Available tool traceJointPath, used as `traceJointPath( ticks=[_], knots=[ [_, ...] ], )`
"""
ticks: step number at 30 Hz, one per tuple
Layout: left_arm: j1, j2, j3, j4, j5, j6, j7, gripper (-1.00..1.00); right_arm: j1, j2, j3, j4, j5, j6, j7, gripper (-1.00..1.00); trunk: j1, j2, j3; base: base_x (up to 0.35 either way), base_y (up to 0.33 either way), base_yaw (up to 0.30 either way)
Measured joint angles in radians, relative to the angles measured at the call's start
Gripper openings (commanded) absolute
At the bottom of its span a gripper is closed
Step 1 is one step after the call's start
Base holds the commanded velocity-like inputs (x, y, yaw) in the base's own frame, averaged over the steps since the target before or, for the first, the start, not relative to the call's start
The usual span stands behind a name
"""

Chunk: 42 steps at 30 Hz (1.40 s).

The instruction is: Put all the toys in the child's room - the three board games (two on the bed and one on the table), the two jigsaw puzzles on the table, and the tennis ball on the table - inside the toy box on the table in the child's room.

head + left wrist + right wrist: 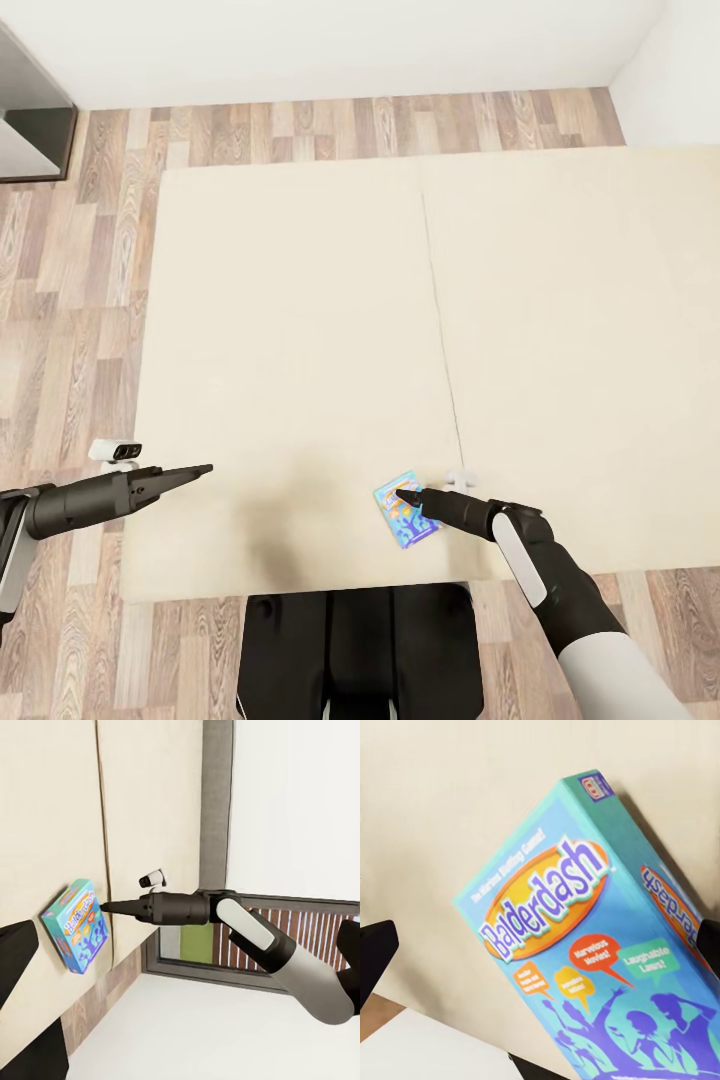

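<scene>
Beige bed (300, 330): board game (407, 512) lies under right gripper (402, 492).

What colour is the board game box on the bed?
Light blue-teal board game, orange oval logo, purple silhouettes; clearest in the right wrist view.

Two arms, each ending in a dark, tapered gripper. Right gripper (405, 492) slim and black, narrowing to a pointed tip, joined to a charcoal cylindrical wrist. Behind the wrist, a matte black forearm carrying a long white oval panel, then a pale grey-white upper sleeve. Small white fitting with a dark lens mounted beside the wrist. Left gripper (200, 469) likewise long, dark grey and pointed, on a thicker charcoal barrel. White boxy camera module (115, 451) with two dark lenses sitting above that wrist. White panel on the left forearm. Black trunk (355, 650), glossy, with vertical seams.
</scene>
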Motion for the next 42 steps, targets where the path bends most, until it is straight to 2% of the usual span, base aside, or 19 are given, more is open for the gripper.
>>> traceJointPath(
  ticks=[42],
  knots=[
    [0.001, 0.000, 0.003, 0.000, 0.000, 0.000, 0.000, 1.00, 0.000, 0.000, 0.000, 0.000, -0.001, 0.001, 0.000, 1.00, 0.000, 0.000, 0.000, 0.000, 0.000, 0.031]
  ],
)
